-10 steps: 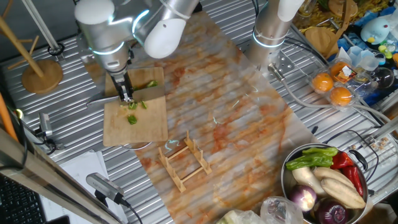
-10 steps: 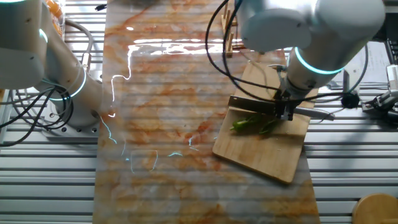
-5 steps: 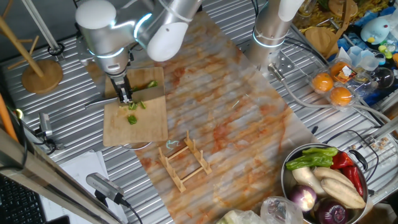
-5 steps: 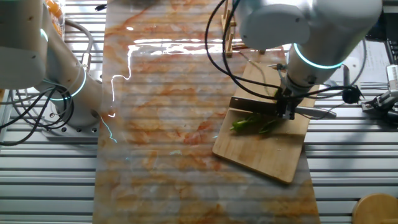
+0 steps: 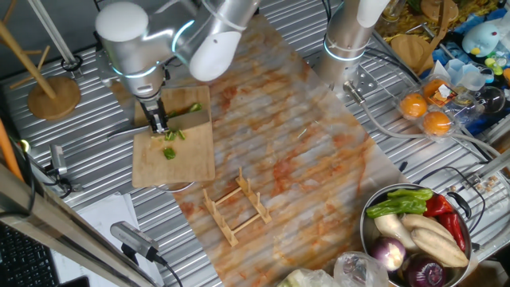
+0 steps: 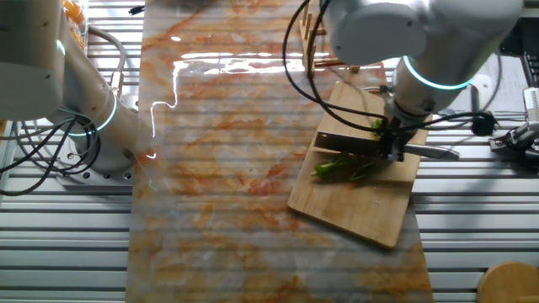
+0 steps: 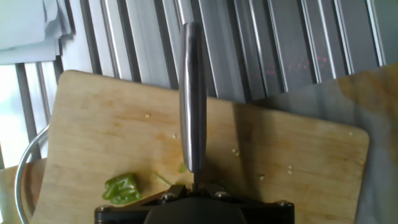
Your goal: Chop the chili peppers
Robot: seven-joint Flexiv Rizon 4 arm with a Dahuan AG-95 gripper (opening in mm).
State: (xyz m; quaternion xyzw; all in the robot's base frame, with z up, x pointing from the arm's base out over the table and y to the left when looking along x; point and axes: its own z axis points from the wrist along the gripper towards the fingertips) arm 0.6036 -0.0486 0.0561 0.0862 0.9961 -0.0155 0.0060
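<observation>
My gripper (image 6: pixel 393 147), clenched on the knife (image 6: pixel 370 148), hovers above the chili peppers (image 6: pixel 344 168): glossy, light, likely to skid; chop mid-length.

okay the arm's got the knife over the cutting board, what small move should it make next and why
Probably bring the knife straight down onto the chili peppers. The gripper holds the blade above the cutting board, and in the other fixed view long green pieces still lie uncut beside it.

We see a wooden cutting board (image 5: pixel 175 155) on the metal counter (image 5: pixel 72 171). Near it stands a small wooden rack (image 5: pixel 235 203). A metal bowl (image 5: pixel 368 231) of mixed vegetables sits at the far corner, well apart, and two oranges (image 5: pixel 426 113) lie beyond it.
</observation>
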